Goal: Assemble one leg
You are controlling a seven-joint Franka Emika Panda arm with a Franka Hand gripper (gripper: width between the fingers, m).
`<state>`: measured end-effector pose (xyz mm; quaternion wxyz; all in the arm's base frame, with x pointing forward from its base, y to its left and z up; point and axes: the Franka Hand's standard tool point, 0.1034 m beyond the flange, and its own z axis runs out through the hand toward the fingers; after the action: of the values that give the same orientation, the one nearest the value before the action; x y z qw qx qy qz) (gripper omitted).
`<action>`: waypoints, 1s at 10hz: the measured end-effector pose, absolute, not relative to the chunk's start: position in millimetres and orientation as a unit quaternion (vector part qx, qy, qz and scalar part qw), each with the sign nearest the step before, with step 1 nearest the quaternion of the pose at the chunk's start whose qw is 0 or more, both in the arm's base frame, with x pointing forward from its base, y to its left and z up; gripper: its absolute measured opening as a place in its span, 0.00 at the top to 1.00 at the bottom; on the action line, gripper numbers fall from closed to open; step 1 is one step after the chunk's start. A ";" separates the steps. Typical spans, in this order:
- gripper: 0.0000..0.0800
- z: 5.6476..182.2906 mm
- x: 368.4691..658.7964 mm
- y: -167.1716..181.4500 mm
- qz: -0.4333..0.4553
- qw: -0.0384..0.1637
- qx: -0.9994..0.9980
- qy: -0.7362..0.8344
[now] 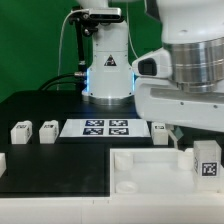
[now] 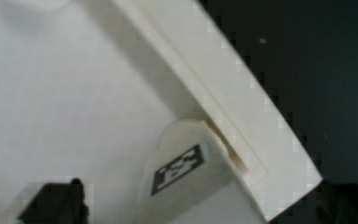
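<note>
A white leg (image 1: 207,162) with a square tag stands at the right corner of the large white tray-shaped panel (image 1: 140,158). In the wrist view the same leg (image 2: 194,165) sits against the panel's raised rim (image 2: 194,70). My gripper (image 2: 179,206) hovers over it. One black finger (image 2: 55,200) shows apart from the leg; the other is lost against the dark table. The jaws look open and hold nothing. In the exterior view the arm's white links (image 1: 190,70) hide most of the gripper. Three more legs (image 1: 20,131) (image 1: 46,130) (image 1: 160,131) lie on the black table.
The marker board (image 1: 96,127) lies between the loose legs, in front of the robot's base (image 1: 107,70). A white block (image 1: 2,160) shows at the exterior view's left edge. The black table (image 2: 318,60) lies beyond the panel's rim.
</note>
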<state>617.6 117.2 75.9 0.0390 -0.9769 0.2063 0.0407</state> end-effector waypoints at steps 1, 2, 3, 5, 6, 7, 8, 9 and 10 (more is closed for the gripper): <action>0.19 75.4 621.0 118.5 0.028 0.039 -0.988 0.145; 0.19 76.0 629.0 113.1 0.002 0.043 -0.998 0.051; 0.19 75.5 629.7 110.6 -0.003 0.043 -0.999 0.001; 0.35 75.5 629.5 111.7 -0.002 0.045 -0.999 0.019; 0.52 75.4 629.6 111.3 -0.002 0.045 -0.999 0.018; 0.64 75.5 629.6 111.5 -0.002 0.045 -0.999 0.019; 0.64 75.4 629.5 111.5 0.001 0.046 -0.995 0.087; 0.64 75.4 629.6 111.1 0.004 0.046 -0.989 0.141; 0.64 75.3 629.6 110.7 0.006 0.045 -0.981 0.186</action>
<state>629.6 110.7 75.3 0.0452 -0.9815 0.1860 0.0058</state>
